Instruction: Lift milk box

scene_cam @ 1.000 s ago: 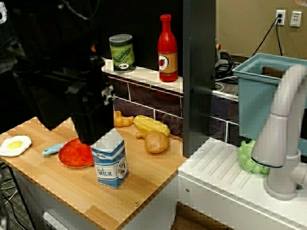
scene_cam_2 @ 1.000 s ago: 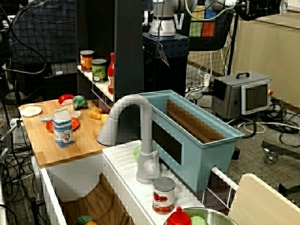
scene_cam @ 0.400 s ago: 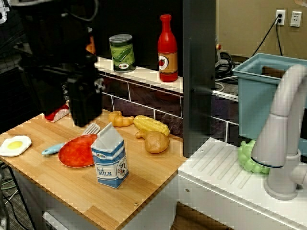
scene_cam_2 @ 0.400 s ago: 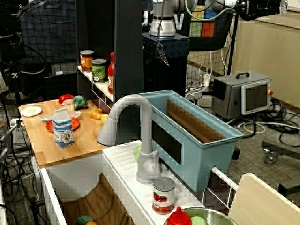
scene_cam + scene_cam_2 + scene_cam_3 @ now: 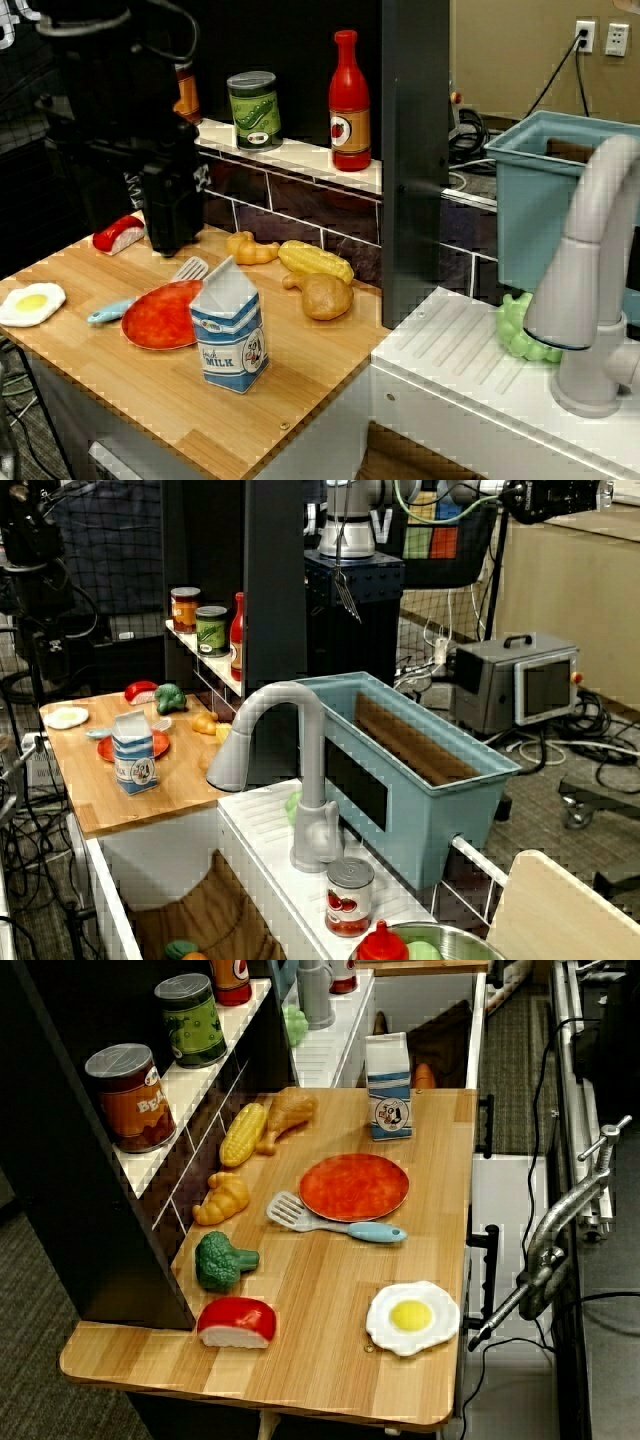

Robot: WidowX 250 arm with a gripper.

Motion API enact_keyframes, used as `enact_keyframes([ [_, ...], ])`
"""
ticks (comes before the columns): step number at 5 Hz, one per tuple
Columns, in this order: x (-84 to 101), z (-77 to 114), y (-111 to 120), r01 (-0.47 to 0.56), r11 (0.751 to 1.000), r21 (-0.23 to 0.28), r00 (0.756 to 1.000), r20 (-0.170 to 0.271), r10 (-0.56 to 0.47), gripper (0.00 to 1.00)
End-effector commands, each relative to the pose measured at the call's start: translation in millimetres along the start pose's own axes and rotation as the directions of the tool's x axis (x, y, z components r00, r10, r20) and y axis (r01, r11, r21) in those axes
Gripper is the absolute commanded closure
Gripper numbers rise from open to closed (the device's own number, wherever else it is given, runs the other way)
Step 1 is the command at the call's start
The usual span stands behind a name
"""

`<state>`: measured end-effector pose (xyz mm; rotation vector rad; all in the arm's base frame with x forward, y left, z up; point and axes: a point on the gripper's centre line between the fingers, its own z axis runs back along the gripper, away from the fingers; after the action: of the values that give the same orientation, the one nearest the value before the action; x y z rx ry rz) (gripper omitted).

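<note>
Milk box (image 5: pixel 229 325) sits untouched on counter (image 5: pixel 150 385), frame centre-left. My hand (image 5: pixel 170 205) is upper left, well apart; it's open. Reach, grip, lift all left.

Toy play-kitchen set up inside a robotics lab: wooden counter (image 5: pixel 330 1310) with plastic food, tiled shelf (image 5: pixel 290 155) of cans, white sink faucet (image 5: pixel 290 770), ringed by netting, trailing cables (image 5: pixel 590 770), an equipment case (image 5: pixel 515 685) and wall sockets (image 5: pixel 600 38).
</note>
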<state>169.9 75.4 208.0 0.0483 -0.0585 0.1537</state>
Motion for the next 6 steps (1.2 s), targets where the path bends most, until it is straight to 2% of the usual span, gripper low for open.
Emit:
enact_keyframes([
  [1, 23.8, -8.7, 29.5, -0.072, 0.997, 0.011, 0.997, 0.022, 0.072, 0.0],
  [3, 50.3, -20.0, 41.8, -0.108, 0.994, 0.011, 0.994, -0.005, 0.108, 0.0],
  [4, 64.5, -29.7, 48.7, -0.129, 0.992, 0.01, 0.992, -0.002, 0.129, 0.0],
  [6, 79.7, -34.3, 56.7, -0.163, 0.987, 0.004, 0.987, -0.006, 0.163, 0.0],
])
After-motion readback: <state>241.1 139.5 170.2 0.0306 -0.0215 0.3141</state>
